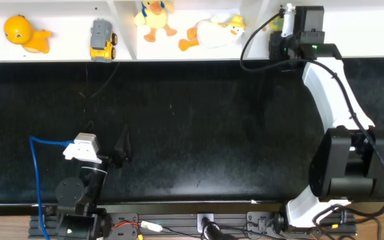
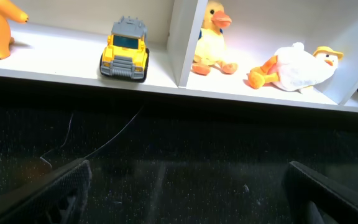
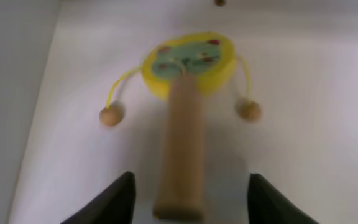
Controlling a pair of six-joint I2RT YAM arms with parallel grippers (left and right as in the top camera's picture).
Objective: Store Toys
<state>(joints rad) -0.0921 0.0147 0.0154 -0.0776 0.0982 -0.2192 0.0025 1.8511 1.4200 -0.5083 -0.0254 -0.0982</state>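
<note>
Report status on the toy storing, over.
Right claw open, astride the rattle drum lying on the shelf. Left claw open, empty, over the black table. Nothing blocking either.

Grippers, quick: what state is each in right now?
Left gripper: open, empty.
Right gripper: open, astride the rattle drum's handle, not gripping.

Left gripper (image 2: 188,186) jaws apart, right gripper (image 3: 191,199) likewise

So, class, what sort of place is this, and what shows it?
Probably a robot lab bench set up for toy storage: a black worktop, white shelf compartments holding a toy truck and a plush duck, and a white robot arm.
</note>
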